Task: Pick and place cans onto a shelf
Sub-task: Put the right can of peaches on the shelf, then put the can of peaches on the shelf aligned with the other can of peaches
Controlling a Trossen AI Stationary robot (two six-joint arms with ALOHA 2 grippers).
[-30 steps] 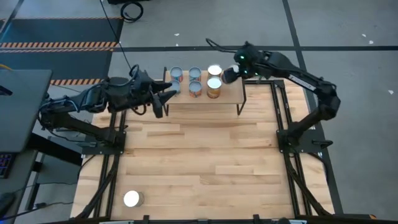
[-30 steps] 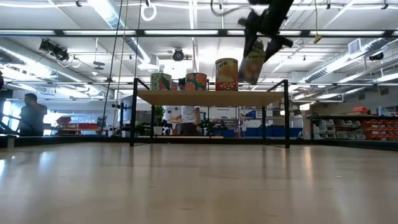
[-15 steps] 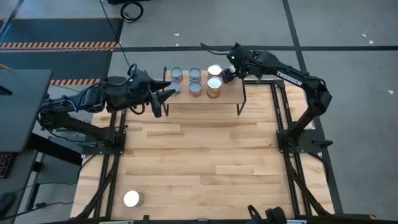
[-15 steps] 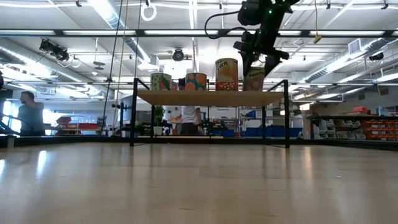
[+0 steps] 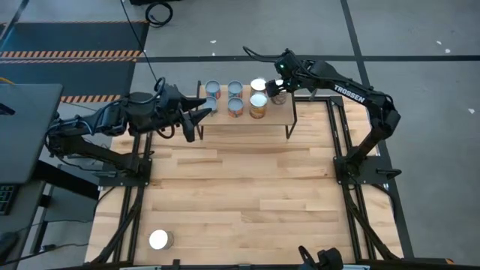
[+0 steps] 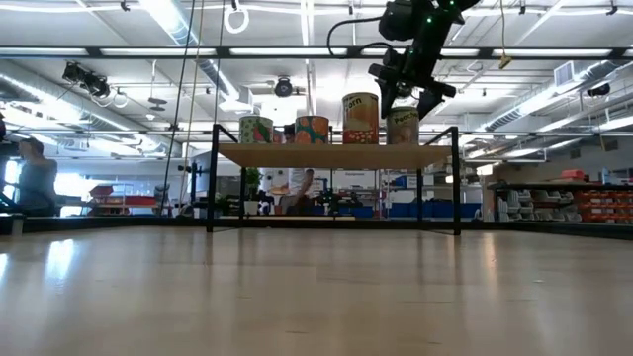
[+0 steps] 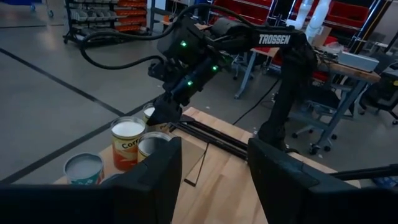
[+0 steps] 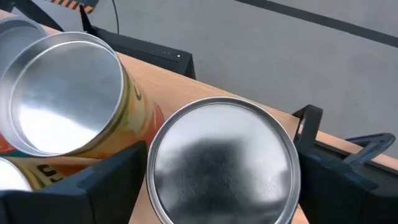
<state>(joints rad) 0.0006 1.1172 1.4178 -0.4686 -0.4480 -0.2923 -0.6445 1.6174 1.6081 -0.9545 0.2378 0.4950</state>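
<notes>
The shelf (image 5: pixel 276 120) stands at the table's far edge, and several cans stand on its plank (image 6: pixel 326 155). My right gripper (image 5: pixel 274 91) is over the shelf's right end, shut on a silver-lidded can (image 8: pixel 224 162). That can stands right beside a yellow corn can (image 6: pixel 360 117). My left gripper (image 5: pixel 201 114) waits open and empty at the shelf's left end. One white-lidded can (image 5: pixel 158 240) stands on the table's near left corner. My right gripper holds the can just below its lid rim (image 8: pixel 153 171), pinched between the two fingers (image 8: pixel 112 186), one on each side. The fingers come slanting down from above. The can (image 6: pixel 403 127) stands upright with its bottom on the shelf's plank.
Four more labelled cans (image 6: pixel 255 129) (image 6: pixel 312 129) stand left of the corn can. The shelf's black legs (image 6: pixel 456 188) reach down to the slatted tabletop (image 5: pixel 247 187), which lies bare in front of the shelf. The room behind shows people and racks.
My right gripper has gone down onto the shelf's right end with the can. The can was tilted and clear above the plank; now it stands upright on it beside the corn can. The gripper stays shut on it.
</notes>
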